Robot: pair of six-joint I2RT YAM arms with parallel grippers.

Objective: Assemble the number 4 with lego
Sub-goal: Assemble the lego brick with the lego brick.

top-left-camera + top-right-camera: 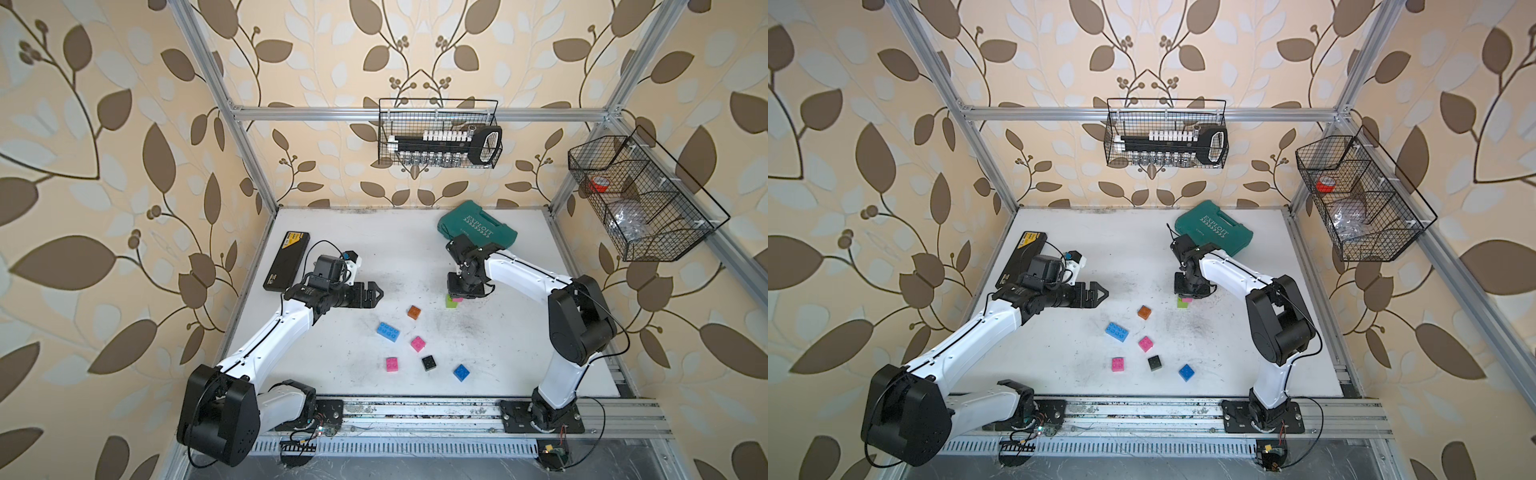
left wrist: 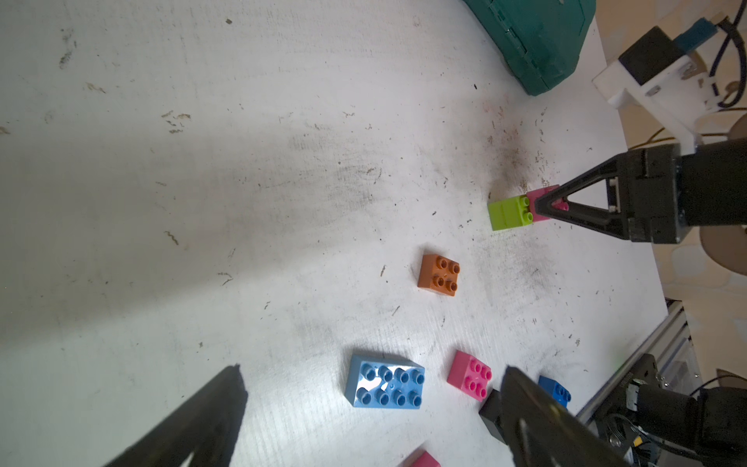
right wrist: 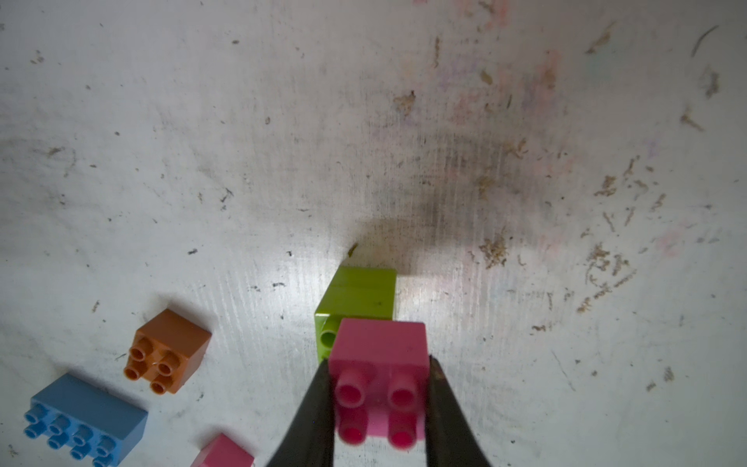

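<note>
My right gripper (image 3: 379, 362) is shut on a pink brick (image 3: 380, 347), studs facing the wrist camera. It holds the brick over part of a lime green stack (image 1: 451, 302) standing on the table, and some green studs (image 2: 525, 208) stay uncovered beside it. I cannot tell if the pink brick is pressed on. Loose on the table lie an orange brick (image 1: 414, 311), a long blue brick (image 1: 388, 331), two pink bricks (image 1: 418, 343) (image 1: 391, 364), a black brick (image 1: 429, 363) and a small blue brick (image 1: 461, 372). My left gripper (image 1: 376, 293) hovers open and empty, left of the orange brick.
A teal tool case (image 1: 478, 226) lies at the back right, just behind the right wrist. A flat black box (image 1: 286, 259) lies along the table's left edge. Wire baskets (image 1: 440, 133) hang on the back and right walls. A metal rail (image 1: 415, 409) borders the front.
</note>
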